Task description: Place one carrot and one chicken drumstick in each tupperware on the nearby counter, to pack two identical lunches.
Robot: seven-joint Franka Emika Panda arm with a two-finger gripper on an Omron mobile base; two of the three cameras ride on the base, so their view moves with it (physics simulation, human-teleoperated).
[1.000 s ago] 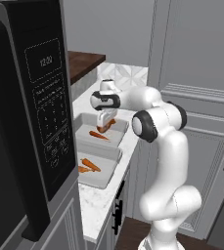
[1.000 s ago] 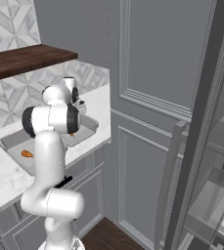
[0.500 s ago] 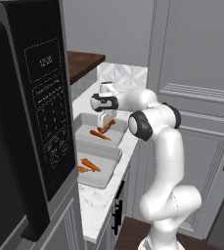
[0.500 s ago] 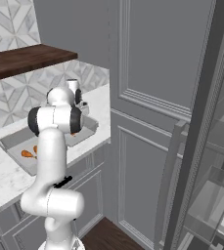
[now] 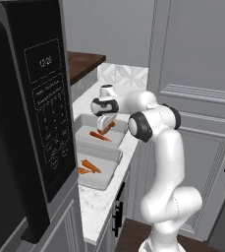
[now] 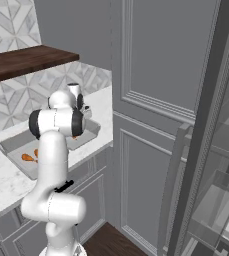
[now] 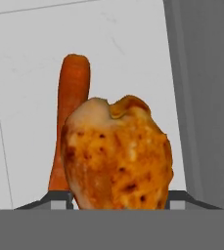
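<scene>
On the white marbled counter (image 5: 100, 204) beside a black microwave (image 5: 30, 113), two grey trays sit end to end. The gripper (image 5: 105, 127) hangs over the far tray (image 5: 84, 135), pinching a browned chicken drumstick (image 7: 117, 155) above the carrot (image 7: 69, 117) lying inside. The near tray (image 5: 105, 174) holds a carrot (image 5: 90, 166) and a drumstick (image 5: 83, 171).

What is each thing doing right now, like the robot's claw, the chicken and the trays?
Two-finger gripper: shut on the browned chicken drumstick, above the far light-grey rectangular tray.
Drumstick: held in the air, not yet set down.
Far tray: one orange carrot lying in it.
Near light-grey rectangular tray: a second carrot and another orange-brown piece inside.
Black microwave: door shut.
</scene>
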